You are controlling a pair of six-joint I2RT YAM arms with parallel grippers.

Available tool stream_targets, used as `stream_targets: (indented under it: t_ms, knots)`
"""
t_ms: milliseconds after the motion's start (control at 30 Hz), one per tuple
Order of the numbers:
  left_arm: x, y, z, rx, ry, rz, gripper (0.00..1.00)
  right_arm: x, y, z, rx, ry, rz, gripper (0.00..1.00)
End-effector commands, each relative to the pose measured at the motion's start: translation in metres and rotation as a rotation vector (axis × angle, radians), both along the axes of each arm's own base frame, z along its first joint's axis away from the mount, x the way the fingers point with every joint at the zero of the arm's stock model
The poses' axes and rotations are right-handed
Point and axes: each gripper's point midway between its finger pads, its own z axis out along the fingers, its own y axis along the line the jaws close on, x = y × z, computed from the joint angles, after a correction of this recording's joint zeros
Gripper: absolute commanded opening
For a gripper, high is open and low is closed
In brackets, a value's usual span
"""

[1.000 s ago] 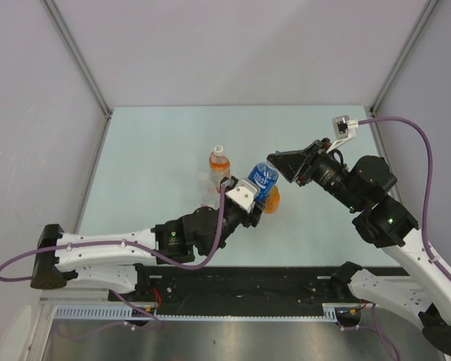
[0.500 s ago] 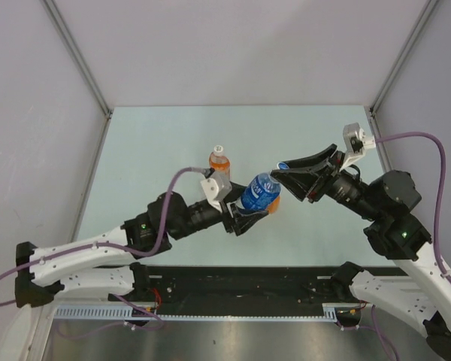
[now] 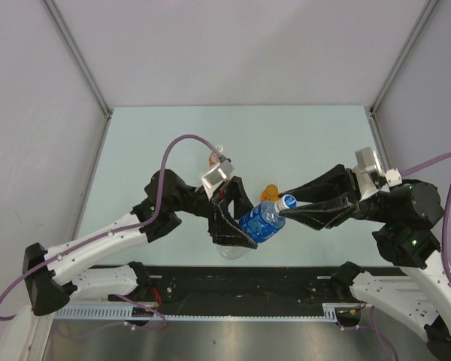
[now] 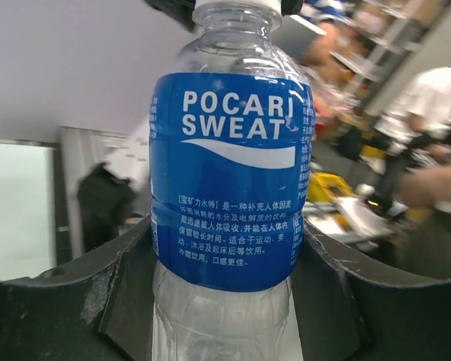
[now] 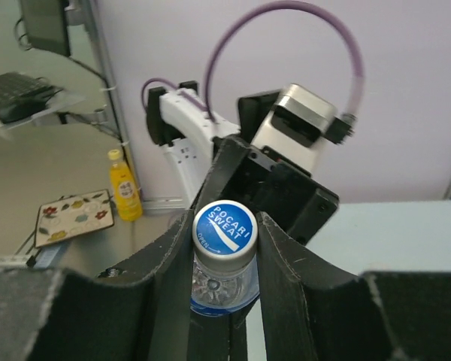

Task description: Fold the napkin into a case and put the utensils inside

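No napkin and no utensils show in any view. My left gripper (image 3: 244,229) is shut on the lower body of a clear bottle with a blue Pocari Sweat label (image 3: 260,224) and holds it tilted above the table's near edge, cap toward the right. In the left wrist view the bottle (image 4: 233,180) fills the middle, with my left gripper (image 4: 225,301) pressing both its sides. My right gripper (image 3: 286,204) is shut on the bottle's blue cap (image 3: 287,201). The right wrist view shows the cap (image 5: 224,228) squeezed in my right gripper (image 5: 224,235).
An orange object (image 3: 270,191) lies on the pale green table (image 3: 173,135) just behind the bottle, partly hidden. A small bottle of orange drink (image 3: 215,156) stands behind my left wrist, mostly hidden. Grey walls close the table at the back and sides.
My left arm has swung the bottle toward the near edge and tilted its cap to the right. My right gripper has come up and toward the near edge with the bottle, and is still shut on the cap.
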Motion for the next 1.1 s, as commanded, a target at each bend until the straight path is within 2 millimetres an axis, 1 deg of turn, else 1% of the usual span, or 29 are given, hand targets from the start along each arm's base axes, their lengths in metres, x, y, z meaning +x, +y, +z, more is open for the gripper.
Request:
stream_targets:
  t_ms: [0, 33, 67, 100, 133, 167, 200, 267, 300, 367, 500, 567, 733, 800, 833, 867, 900, 933, 1000, 1033, 1067]
  knots:
    - [-0.034, 0.023, 0.05, -0.136, -0.046, -0.238, 0.0, -0.037, -0.007, -0.006, -0.04, -0.107, 0.167, 0.0]
    - [-0.036, 0.025, 0.055, -0.169, -0.067, -0.253, 0.0, -0.042, -0.009, -0.006, -0.037, -0.124, 0.177, 0.0]
    - [-0.036, 0.023, 0.055, -0.153, -0.026, -0.28, 0.0, -0.049, -0.012, -0.006, -0.044, -0.141, 0.207, 0.0]
    - [-0.04, 0.028, 0.061, -0.191, -0.059, -0.301, 0.0, -0.053, -0.013, -0.007, -0.045, -0.153, 0.227, 0.0]
    - [-0.04, 0.026, 0.062, -0.192, -0.051, -0.314, 0.0, -0.057, -0.015, -0.007, -0.046, -0.158, 0.241, 0.0]
    - [-0.038, 0.023, 0.062, -0.179, -0.025, -0.328, 0.0, -0.065, -0.018, -0.007, -0.051, -0.177, 0.271, 0.0]
    - [-0.039, 0.024, 0.065, -0.205, -0.042, -0.337, 0.0, -0.069, -0.02, -0.005, -0.045, -0.196, 0.287, 0.0]
    - [-0.037, 0.021, 0.066, -0.201, -0.025, -0.348, 0.0, -0.077, -0.023, -0.007, -0.057, -0.207, 0.334, 0.0]
    - [-0.035, 0.017, 0.063, -0.206, -0.022, -0.355, 0.0, -0.081, -0.025, -0.006, -0.055, -0.221, 0.351, 0.0]
    - [-0.034, 0.014, 0.061, -0.198, -0.002, -0.37, 0.0, -0.087, -0.027, -0.007, -0.066, -0.231, 0.387, 0.0]
    - [-0.028, 0.005, 0.054, -0.178, 0.014, -0.385, 0.0, -0.092, -0.029, -0.012, -0.087, -0.245, 0.422, 0.0]
    - [-0.027, 0.004, 0.055, -0.178, 0.007, -0.388, 0.0, -0.095, -0.03, -0.014, -0.09, -0.253, 0.436, 0.0]
    - [-0.017, -0.005, 0.045, -0.138, 0.015, -0.381, 0.0, -0.098, -0.034, -0.009, -0.082, -0.273, 0.428, 0.0]
    - [-0.012, -0.007, 0.041, -0.118, 0.022, -0.374, 0.0, -0.095, -0.034, -0.004, -0.069, -0.272, 0.394, 0.0]
    - [-0.007, -0.008, 0.039, -0.117, 0.014, -0.356, 0.0, -0.094, -0.036, 0.005, -0.043, -0.278, 0.355, 0.0]
    - [-0.003, -0.008, 0.036, -0.109, 0.019, -0.345, 0.0, -0.088, -0.035, 0.01, -0.024, -0.267, 0.306, 0.0]
    - [0.001, -0.009, 0.034, -0.094, 0.033, -0.33, 0.0, -0.079, -0.036, 0.017, 0.004, -0.272, 0.237, 0.0]
    - [0.006, -0.01, 0.032, -0.097, 0.019, -0.307, 0.0, -0.07, -0.039, 0.031, 0.057, -0.263, 0.138, 0.0]
    - [0.012, -0.011, 0.027, -0.067, 0.035, -0.277, 0.0, -0.053, -0.042, 0.043, 0.103, -0.23, 0.018, 0.0]
    - [0.014, -0.012, 0.024, -0.071, 0.006, -0.261, 0.0, -0.045, -0.046, 0.053, 0.132, -0.23, -0.046, 0.0]
    - [0.015, -0.012, 0.02, -0.038, 0.026, -0.25, 0.0, -0.035, -0.045, 0.055, 0.133, -0.2, -0.088, 0.0]
